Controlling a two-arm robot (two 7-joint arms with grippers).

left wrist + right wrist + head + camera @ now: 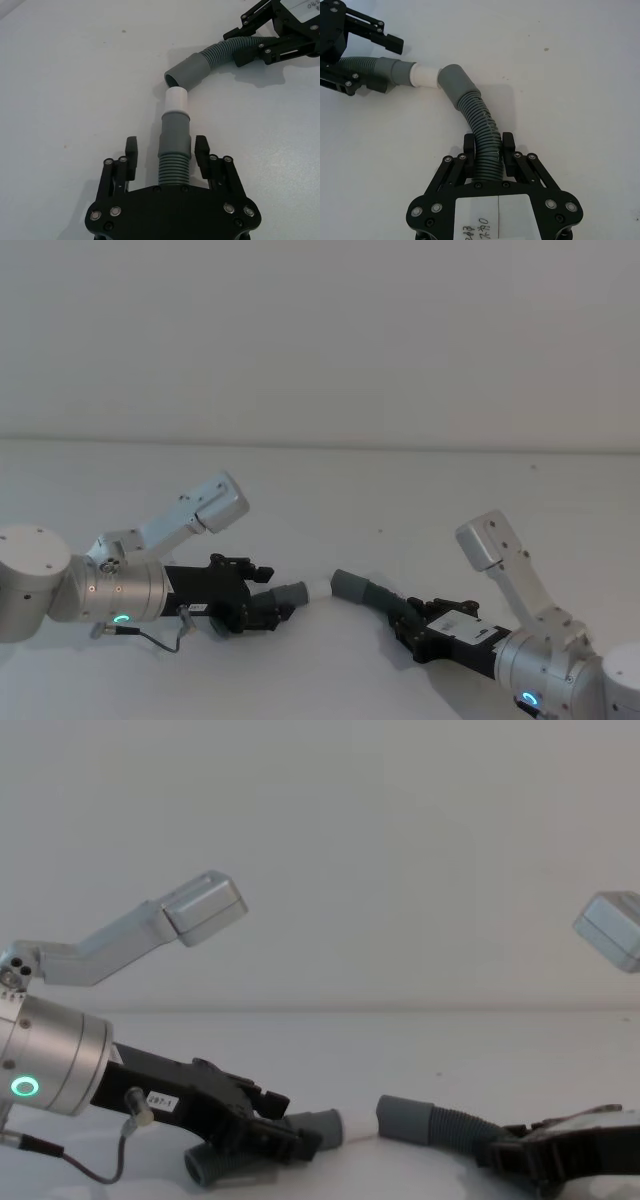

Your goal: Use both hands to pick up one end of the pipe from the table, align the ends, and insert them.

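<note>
Your right gripper (488, 140) is clamped on the ribbed body of the curved right hose piece (481, 122), behind its bend. Your left gripper (166, 143) straddles the left hose piece (175, 167) with its fingers spread and a gap showing, so that piece likely lies loose on the white table (75, 75). The whitish tip (176, 100) sits against the rim of the grey cuff (189, 70), out of line with it. Expect light, springy plastic: ribs flex, cuffs stay stiff and slick. Close on the ribs just behind the left cuff so the tip steers instead of flopping.
</note>
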